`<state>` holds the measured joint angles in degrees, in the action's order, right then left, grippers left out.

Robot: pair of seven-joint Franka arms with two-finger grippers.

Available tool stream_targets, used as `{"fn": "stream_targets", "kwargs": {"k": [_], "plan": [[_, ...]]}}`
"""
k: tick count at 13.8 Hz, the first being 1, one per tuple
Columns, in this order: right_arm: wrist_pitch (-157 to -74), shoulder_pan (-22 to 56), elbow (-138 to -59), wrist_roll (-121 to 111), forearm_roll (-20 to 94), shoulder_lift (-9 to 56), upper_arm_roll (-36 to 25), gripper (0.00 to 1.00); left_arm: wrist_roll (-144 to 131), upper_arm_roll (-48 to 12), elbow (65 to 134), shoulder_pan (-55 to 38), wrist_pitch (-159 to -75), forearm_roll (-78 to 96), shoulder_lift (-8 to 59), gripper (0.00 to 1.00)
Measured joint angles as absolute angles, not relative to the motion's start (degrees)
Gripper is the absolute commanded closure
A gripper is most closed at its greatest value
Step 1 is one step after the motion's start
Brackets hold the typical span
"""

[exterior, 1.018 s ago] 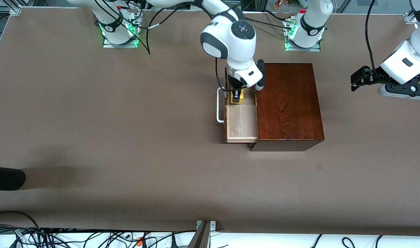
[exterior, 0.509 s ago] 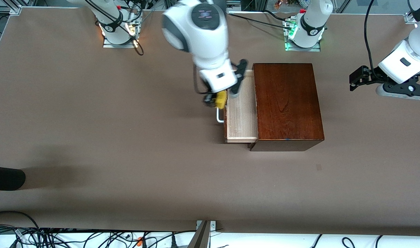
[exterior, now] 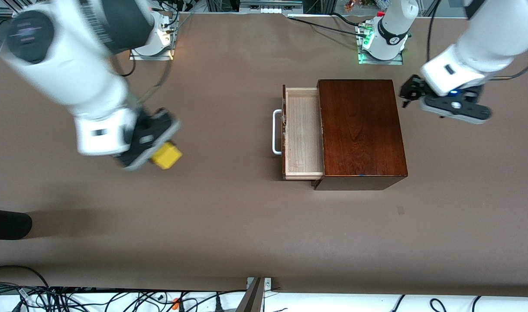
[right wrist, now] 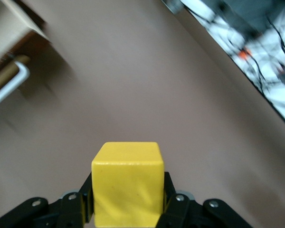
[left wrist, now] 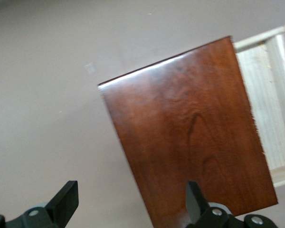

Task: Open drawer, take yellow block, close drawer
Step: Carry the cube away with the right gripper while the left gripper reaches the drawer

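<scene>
The drawer (exterior: 302, 134) of the dark wooden box (exterior: 359, 130) stands pulled open, its pale inside bare and its white handle (exterior: 276, 132) facing the right arm's end of the table. My right gripper (exterior: 156, 151) is shut on the yellow block (exterior: 166, 156) and holds it over bare table toward the right arm's end, well away from the drawer. The right wrist view shows the block (right wrist: 127, 183) clamped between the fingers of the right gripper (right wrist: 127, 202). My left gripper (exterior: 409, 93) is open and empty over the box's edge at the left arm's end; the left wrist view shows one finger over bare table and the other over the box top (left wrist: 190, 137).
A black object (exterior: 6, 224) pokes in at the table's edge at the right arm's end, nearer the camera. Cables (exterior: 116, 299) lie off the near edge. The handle (right wrist: 9, 88) shows in the right wrist view.
My right gripper lifted the yellow block out of the drawer and carried it toward the right arm's end. My left arm swung in toward the box.
</scene>
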<state>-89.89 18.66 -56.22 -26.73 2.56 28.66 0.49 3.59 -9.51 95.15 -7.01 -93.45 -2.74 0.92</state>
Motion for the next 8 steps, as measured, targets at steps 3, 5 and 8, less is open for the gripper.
{"fn": "stream_targets", "kwargs": {"k": [3, 5, 8], "plan": [[-88.08, 12.24, -58.07, -26.87, 2.78, 28.75, 0.4, 1.0, 3.29, -15.5, 91.87, -8.48, -94.48, -2.72, 5.42, 0.0], [-88.7, 10.17, -61.4, -25.31, 2.78, 28.5, 0.07, 1.0, 3.15, -18.27, 88.31, -9.29, -94.53, -2.72, 9.7, 0.0], [-103.44, 7.66, -78.96, -19.95, 2.63, 24.37, -0.21, 1.0, 3.36, -18.81, 85.38, -12.55, -97.3, -2.72, 15.22, 0.0]]}}
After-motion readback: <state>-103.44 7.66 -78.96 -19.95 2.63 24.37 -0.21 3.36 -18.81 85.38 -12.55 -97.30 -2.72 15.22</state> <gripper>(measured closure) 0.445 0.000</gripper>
